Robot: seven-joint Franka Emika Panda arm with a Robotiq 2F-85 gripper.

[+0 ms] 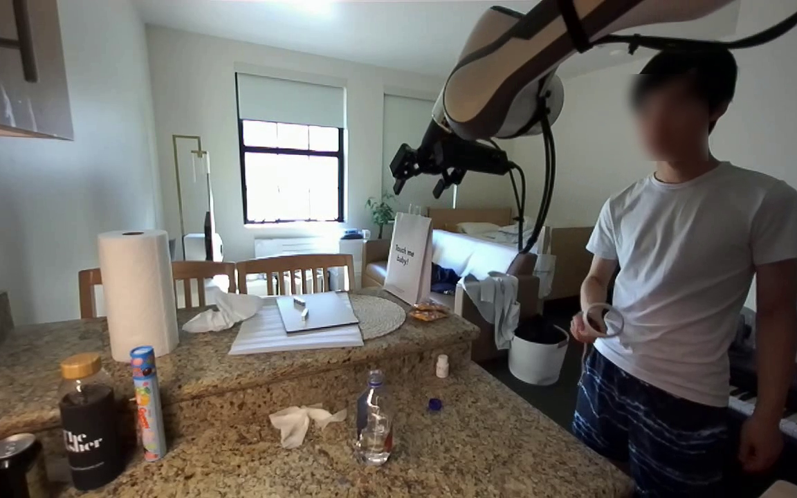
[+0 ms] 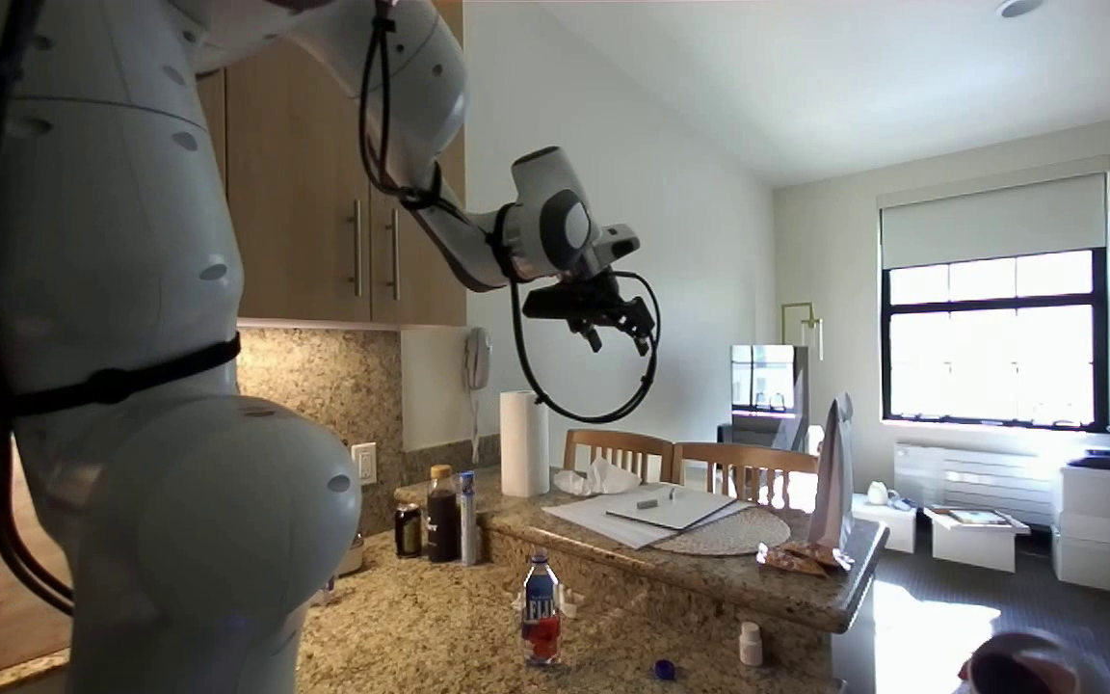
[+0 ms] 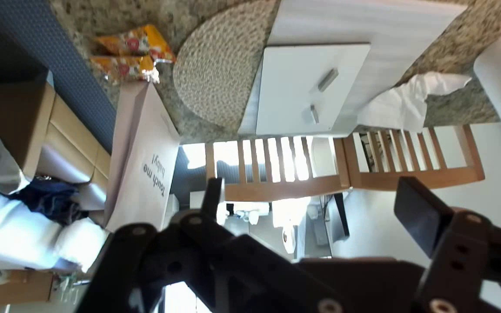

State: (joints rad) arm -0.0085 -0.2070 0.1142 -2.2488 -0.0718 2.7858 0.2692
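My gripper (image 1: 418,188) hangs high over the counter, open, with nothing between its fingers and touching nothing. In the wrist view its dark fingertips (image 3: 420,213) stand wide apart, with chair backs beyond. Below it, on the raised counter, a flat pale board (image 3: 294,87) bears two small grey pieces (image 3: 328,80) and lies on a white sheet (image 3: 389,34). Beside them are a round woven mat (image 3: 215,65), orange snack packets (image 3: 133,48) and an upright white paper bag (image 1: 407,256). On the lower counter stand a clear bottle (image 2: 541,602), a blue cap (image 2: 664,669) and a small white bottle (image 2: 751,644).
A paper towel roll (image 1: 137,297), crumpled tissue (image 1: 222,311), dark bottle (image 1: 90,429), bright tube (image 1: 147,408) and can (image 1: 16,463) stand at one side. Another tissue (image 1: 298,422) lies near the clear bottle. A person (image 1: 689,277) stands beside the counter, holding a white ring (image 1: 620,321).
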